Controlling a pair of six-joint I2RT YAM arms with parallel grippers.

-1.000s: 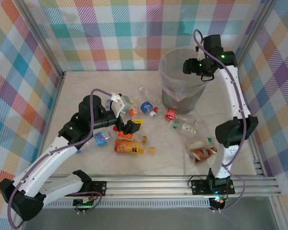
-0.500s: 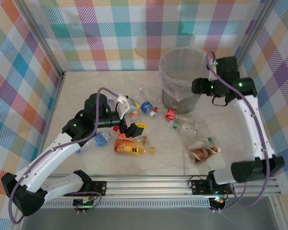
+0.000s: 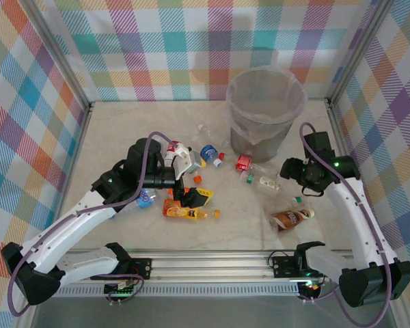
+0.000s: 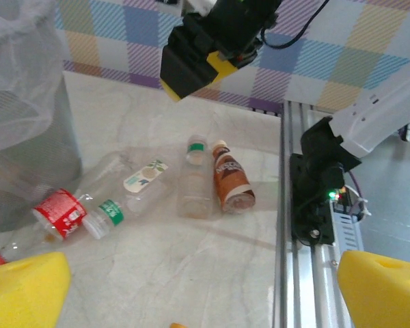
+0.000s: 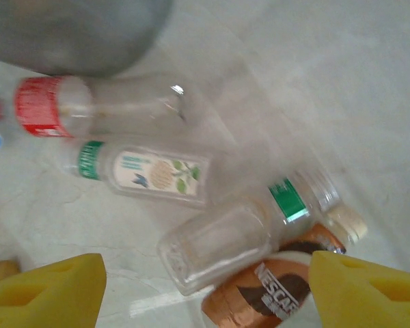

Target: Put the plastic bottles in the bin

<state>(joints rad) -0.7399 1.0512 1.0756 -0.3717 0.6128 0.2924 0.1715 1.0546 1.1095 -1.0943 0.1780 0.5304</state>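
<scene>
Right gripper, yellow-padded jaws apart and empty, hovers over a squat clear plastic bottle with a green neck band lying just beside a brown-labelled coffee bottle toward the tabletop's near right corner, seemingly squared up for the next pick. Left gripper, jaws spread wide and holding nothing, hangs beside a flat orange plastic bottle mid-table. The round translucent grey bin stands by the far edge, likely within both arms' reach.

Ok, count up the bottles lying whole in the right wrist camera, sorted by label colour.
Red-label bottle: 1
Green-band bottles: 2
Brown-label bottle: 1
Total: 4
</scene>
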